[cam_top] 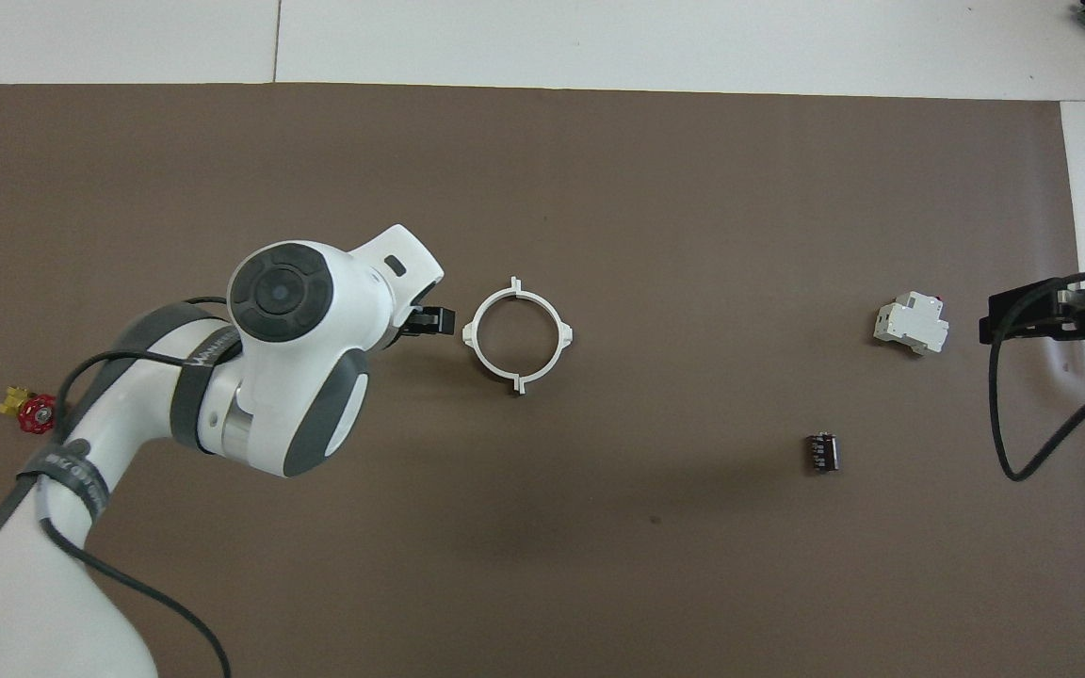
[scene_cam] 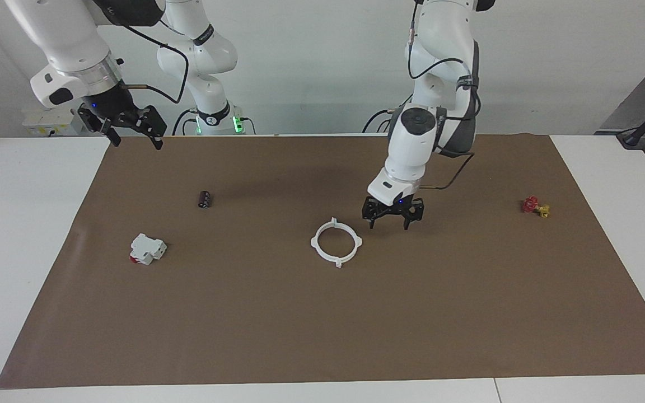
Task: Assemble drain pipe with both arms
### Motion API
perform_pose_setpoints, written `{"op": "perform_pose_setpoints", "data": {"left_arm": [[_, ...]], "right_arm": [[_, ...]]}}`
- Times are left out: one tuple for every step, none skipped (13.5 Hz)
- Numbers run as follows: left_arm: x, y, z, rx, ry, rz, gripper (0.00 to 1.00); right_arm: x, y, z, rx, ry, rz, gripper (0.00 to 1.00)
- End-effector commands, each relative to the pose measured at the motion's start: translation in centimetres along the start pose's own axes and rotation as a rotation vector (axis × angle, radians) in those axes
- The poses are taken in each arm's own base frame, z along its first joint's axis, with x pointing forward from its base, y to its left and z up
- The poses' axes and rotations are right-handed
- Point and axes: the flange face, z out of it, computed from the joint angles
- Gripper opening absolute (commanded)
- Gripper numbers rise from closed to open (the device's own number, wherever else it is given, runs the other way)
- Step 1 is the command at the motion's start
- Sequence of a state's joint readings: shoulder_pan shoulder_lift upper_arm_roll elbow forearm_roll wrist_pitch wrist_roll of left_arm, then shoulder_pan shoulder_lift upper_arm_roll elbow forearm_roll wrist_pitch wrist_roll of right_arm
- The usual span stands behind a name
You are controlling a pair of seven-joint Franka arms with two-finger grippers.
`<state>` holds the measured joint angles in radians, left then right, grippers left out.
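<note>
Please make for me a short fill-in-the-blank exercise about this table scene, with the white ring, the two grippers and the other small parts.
1. The white ring has ____ small outward tabs.
2. The ring lies flat on the ____ mat, held by neither gripper.
3. The left gripper hangs with its fingers ____.
4. The blocky white part has a ____ end.

Missing words: four; brown; open; red

drain pipe: thin wht plastic, smooth | mat: brown, matt, paper-like | arms: glossy wht
</note>
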<state>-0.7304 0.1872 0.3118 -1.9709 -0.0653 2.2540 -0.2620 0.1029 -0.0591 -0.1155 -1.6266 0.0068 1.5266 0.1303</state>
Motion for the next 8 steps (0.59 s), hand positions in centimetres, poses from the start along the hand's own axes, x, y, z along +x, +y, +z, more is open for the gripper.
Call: {"op": "perform_pose_setpoints", "data": {"left_arm": [[-0.6, -7.0, -4.2, -0.018, -0.057, 0.044, 1.00], [-0.8, -9.3, -5.2, -0.023, -0.076, 0.057, 1.00], [-0.8, -11.7, -6.7, -0.030, -0.075, 0.050, 1.00], [-0.8, -14.3, -8.0, -0.035, -0.069, 0.039, 1.00], [-0.9, -16.8, -9.9, -0.044, -0.051, 0.054, 1.00], [-1.1, -18.9, -11.4, -0.047, -0.035, 0.073, 1.00], [-1.1, -20.6, -13.1, -0.048, -0.032, 0.071, 1.00], [-0.7, -21.6, -14.9, -0.039, -0.031, 0.070, 1.00]], "right_arm": [[-0.4, 0.1, -0.2, 0.015, -0.001, -0.004, 1.00], [-0.4, 0.1, -0.2, 0.015, -0.001, -0.004, 1.00], [-0.4, 0.1, -0.2, 0.015, -0.001, -0.004, 1.00], [-0.4, 0.1, -0.2, 0.015, -0.001, -0.004, 1.00], [-0.4, 0.1, -0.2, 0.015, -0.001, -0.004, 1.00], [-0.4, 0.1, -0.2, 0.015, -0.001, -0.004, 1.00], [-0.4, 0.0, -0.2, 0.014, -0.001, -0.006, 1.00], [-0.4, 0.1, -0.2, 0.015, -0.001, -0.004, 1.00]]}}
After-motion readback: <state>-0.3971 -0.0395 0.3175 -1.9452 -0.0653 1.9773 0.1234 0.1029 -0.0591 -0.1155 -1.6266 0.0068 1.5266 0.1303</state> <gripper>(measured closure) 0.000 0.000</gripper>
